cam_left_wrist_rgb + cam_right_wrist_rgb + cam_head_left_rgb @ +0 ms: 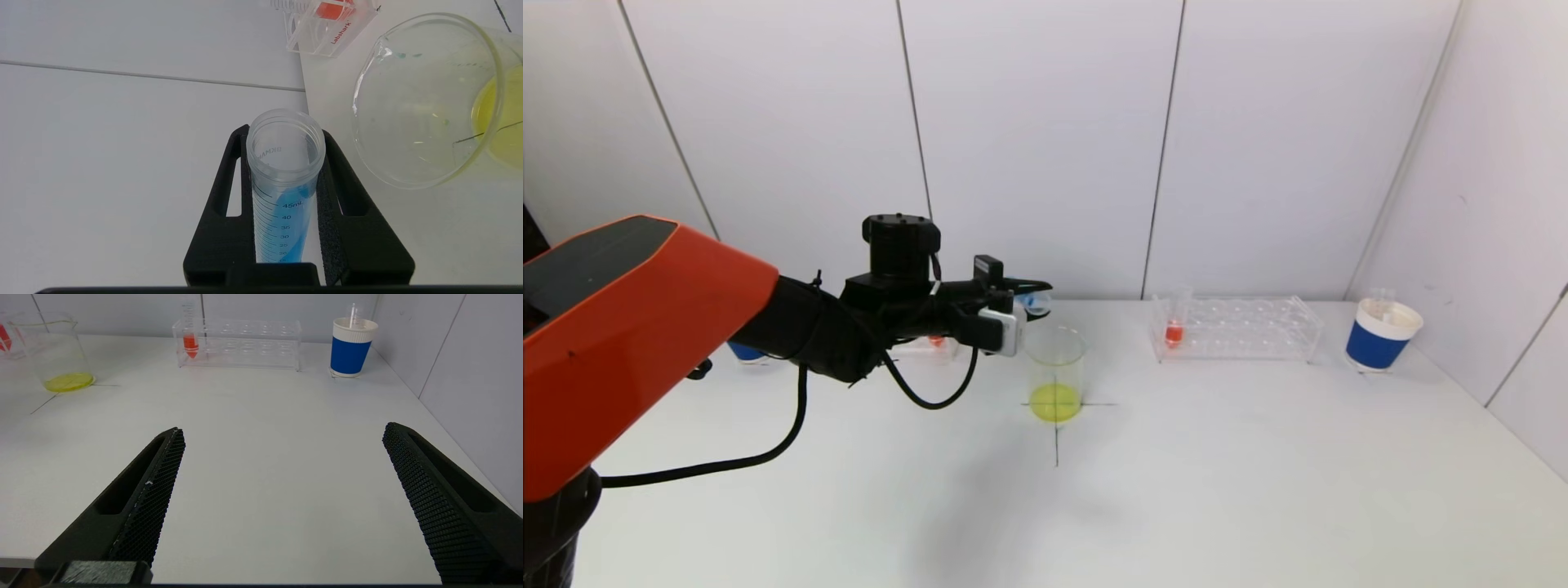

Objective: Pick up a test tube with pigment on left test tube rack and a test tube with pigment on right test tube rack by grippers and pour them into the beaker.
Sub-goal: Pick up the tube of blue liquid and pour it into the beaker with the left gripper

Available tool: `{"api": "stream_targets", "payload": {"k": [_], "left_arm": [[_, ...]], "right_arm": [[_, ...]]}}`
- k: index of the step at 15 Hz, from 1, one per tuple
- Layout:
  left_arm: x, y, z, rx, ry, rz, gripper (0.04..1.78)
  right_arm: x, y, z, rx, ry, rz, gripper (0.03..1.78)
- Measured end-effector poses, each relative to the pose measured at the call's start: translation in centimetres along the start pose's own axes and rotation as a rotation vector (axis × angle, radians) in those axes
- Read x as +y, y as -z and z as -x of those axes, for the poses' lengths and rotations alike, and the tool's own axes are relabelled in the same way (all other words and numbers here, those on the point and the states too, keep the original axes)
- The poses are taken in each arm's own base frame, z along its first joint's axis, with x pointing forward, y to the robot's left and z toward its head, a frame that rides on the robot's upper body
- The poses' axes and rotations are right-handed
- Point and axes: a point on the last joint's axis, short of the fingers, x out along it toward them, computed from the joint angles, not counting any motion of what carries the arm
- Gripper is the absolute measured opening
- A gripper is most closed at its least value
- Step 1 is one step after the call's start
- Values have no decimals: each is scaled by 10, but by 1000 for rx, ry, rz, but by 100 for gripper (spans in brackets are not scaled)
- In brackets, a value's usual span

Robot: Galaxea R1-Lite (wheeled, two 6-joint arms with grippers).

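Left wrist view shows the left hand (286, 192) closed on a clear plastic test tube (284, 183), its black, rough-padded fingers (327, 228) pressing both sides. The tube has a threaded, uncapped mouth and printed graduations reading 45mL, 40, 35, 30 and 25; faint raised lettering inside the rim may read "BKMAM", though it is seen mirrored and unclear. Blue liquid sits in the tube below the mouth. Just beside it is the glass beaker (429, 102), round with a pouring spout, holding a shallow pool of yellow liquid.

From the head view, the left hand (1033, 298) holds the tube (1037, 304) roughly level, just above the beaker's (1056, 371) rim on the robot's left side of it. The beaker stands on a black cross drawn on the white desk (1176, 490). A clear acrylic rack (1233, 328) on the right holds one tube of red pigment (1174, 331); a similar rack (331, 26) in the left wrist view bears the red word "Labshark". A blue paper cup (1382, 335) with a white ribbed band stands beside the right rack.

Right wrist view shows the right hand (282, 498) spread wide and holding nothing, above the desk and well apart from the rack.
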Motion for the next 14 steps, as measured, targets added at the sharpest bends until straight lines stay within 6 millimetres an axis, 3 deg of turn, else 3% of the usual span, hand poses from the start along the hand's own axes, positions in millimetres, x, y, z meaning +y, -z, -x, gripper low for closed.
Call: {"api": "stream_targets", "payload": {"k": [14], "left_arm": [[-7, 15, -18, 22, 0, -80, 44]], "right_arm": [[0, 0, 0, 0, 0, 0, 176]]}}
